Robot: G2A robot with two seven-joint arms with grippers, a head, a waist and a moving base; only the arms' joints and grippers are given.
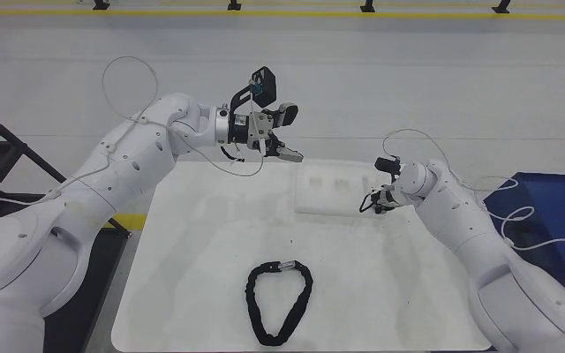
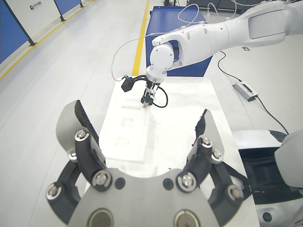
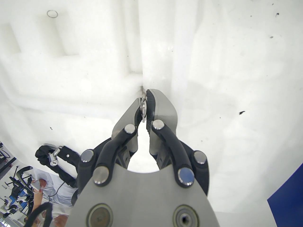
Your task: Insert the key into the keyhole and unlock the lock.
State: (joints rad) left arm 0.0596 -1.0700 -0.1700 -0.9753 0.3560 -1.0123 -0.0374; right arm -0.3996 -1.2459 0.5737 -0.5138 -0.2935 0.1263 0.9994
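At the foam tray's (image 1: 331,190) right end, the key (image 3: 143,106) sits pinched between the right gripper's (image 3: 142,100) closed fingers; this looks like the pick-up step. The chain lock (image 1: 279,302) lies near-centre on the table (image 1: 177,265), well apart. The left gripper (image 1: 291,132) hangs open near the middle of the table's far side. The next move probably calls for lifting the key and aligning it with the keyhole.

Holds the left arm (image 1: 132,163) in from the left toward the middle of the table's far side, left gripper (image 1: 290,132) raised, pointing right, fingers spread wide. Bends the right arm (image 1: 459,212) in from the near right, right gripper (image 3: 143,96) tipped downward, fingers pinched tight on the key (image 3: 143,108).
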